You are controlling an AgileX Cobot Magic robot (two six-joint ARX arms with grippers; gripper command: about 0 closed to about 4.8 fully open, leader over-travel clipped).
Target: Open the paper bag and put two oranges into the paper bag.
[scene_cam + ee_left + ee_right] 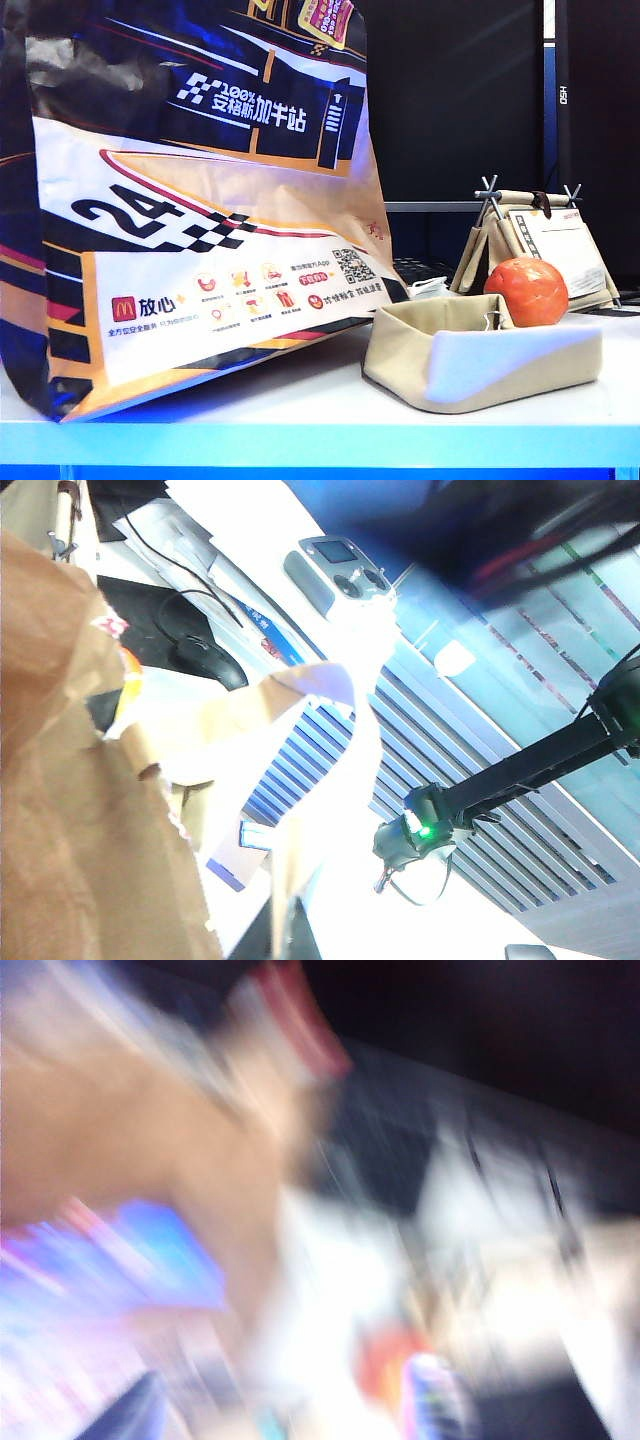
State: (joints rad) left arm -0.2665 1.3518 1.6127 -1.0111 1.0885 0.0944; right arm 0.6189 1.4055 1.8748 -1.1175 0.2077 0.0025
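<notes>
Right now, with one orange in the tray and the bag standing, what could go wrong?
1. The paper bag towers over the table; a knock to its rim could tip it.
2. The right wrist view is smeared with motion blur, so the right tool's aim cannot be checked.
3. The orange sits at the rim of the soft fabric tray; a poor grasp could roll it out.

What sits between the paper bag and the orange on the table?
In the exterior view, the left end of the beige fabric tray and a small white crumpled thing stand between the paper bag and the orange.
</notes>
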